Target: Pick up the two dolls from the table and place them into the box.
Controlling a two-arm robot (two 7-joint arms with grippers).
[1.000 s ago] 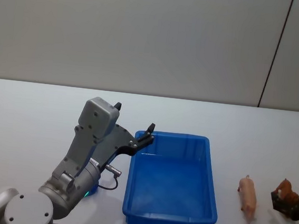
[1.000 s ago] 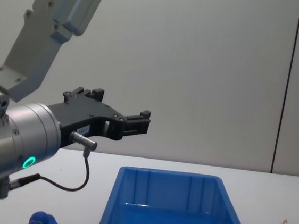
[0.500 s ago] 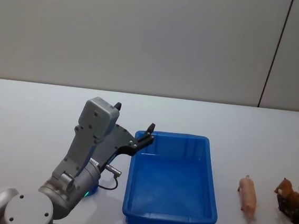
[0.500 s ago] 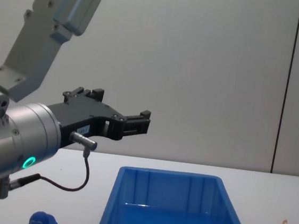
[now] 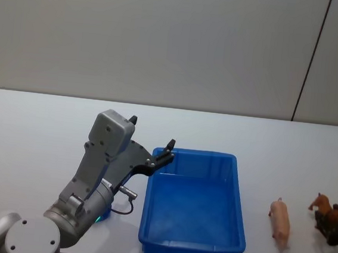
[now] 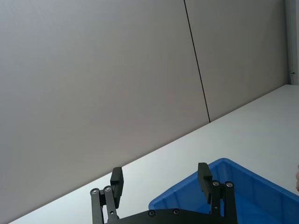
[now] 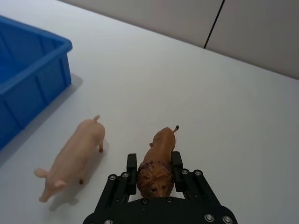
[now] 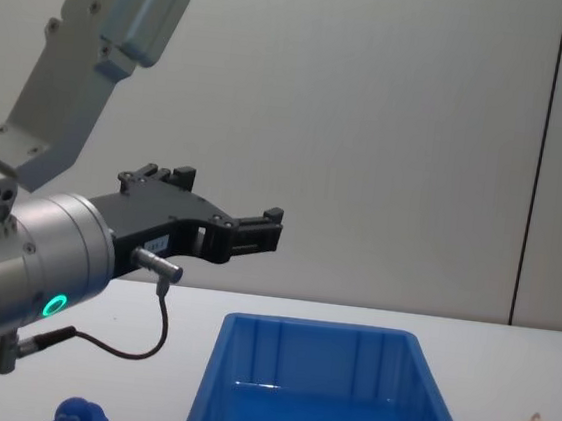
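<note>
The blue box (image 5: 235, 212) stands in the middle of the white table (image 5: 36, 137), long side running away from the robot. Its ribbed walls are tall, and inside I see just the glossy blue floor catching the light.

Farthest left, on the table beside the box, a small blue toy (image 8: 78, 416) peeks out low under the left arm (image 5: 103, 156). So little of it shows that I can only guess it is a rounded figure. Right of the box, apart from its wall, a pale pink pig (image 7: 74, 158) stands on its four legs, its length roughly in line with the box's long side, its curly tail toward the far wall. Just right of the pig, near the table's right edge, is a brown lion (image 7: 161, 148) with a darker mane. Its face points back at the wrist camera and its tail away.

The left arm rises from the near left corner, bends at a grey elbow and reaches forward. The left gripper (image 6: 160, 179) hangs level in the air above the box's far left corner, with its two black fingers (image 6: 117, 179) spread wide and nothing between them. The right gripper (image 7: 154, 161) comes in low from the right, and its fingers are pressed against both sides of the lion's mane and shoulders, grasping it.
</note>
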